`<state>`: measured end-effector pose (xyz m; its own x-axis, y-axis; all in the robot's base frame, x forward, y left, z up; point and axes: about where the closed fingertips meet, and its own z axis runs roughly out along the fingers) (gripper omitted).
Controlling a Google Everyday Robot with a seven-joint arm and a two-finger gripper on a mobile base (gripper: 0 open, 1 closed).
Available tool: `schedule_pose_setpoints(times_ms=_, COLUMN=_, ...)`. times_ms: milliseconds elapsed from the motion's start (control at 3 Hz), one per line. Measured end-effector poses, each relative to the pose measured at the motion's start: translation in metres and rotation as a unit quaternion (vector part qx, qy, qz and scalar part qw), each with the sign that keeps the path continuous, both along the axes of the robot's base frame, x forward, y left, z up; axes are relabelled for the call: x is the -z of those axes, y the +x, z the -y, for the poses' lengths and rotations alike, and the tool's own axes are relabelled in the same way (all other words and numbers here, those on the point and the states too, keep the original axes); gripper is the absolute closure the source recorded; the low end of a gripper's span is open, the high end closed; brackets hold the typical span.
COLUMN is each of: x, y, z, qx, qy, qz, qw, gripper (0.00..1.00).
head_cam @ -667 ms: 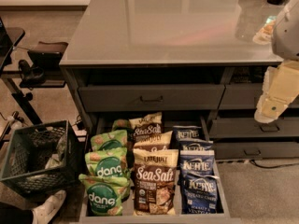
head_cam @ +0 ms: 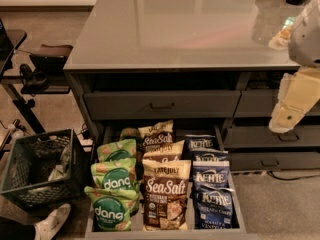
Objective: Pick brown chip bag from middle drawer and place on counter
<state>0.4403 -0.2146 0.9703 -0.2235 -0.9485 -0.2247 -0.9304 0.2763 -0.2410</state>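
The middle drawer (head_cam: 238, 214) stands pulled out at the bottom centre, split into three lanes. The middle lane holds three brown chip bags; the front one (head_cam: 165, 194) shows white "Sea Salt" script, with others (head_cam: 156, 138) behind it. Green "dang" bags (head_cam: 115, 181) fill the left lane, blue "Kettle" bags (head_cam: 211, 184) the right. The glossy grey counter (head_cam: 175, 29) spans the cabinet top. My gripper (head_cam: 287, 111) hangs at the right edge, level with the upper drawers, right of and above the open drawer, holding nothing.
A shallow closed drawer (head_cam: 161, 104) with a small pull handle sits above the open one. More closed drawers (head_cam: 270, 136) are on the right. A dark plastic crate (head_cam: 40, 169) stands on the floor at left, with a shoe (head_cam: 52, 221) in front of it.
The view has not shifted; my gripper stays at the right edge at about the same height. The bags and drawer have not moved.
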Motion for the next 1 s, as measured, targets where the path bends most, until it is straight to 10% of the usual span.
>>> schedule_pose_setpoints(times_ms=1000, x=0.215, y=0.007, z=-0.017, qx=0.013, qy=0.103, qz=-0.053, qw=0.9932, gripper=0.00)
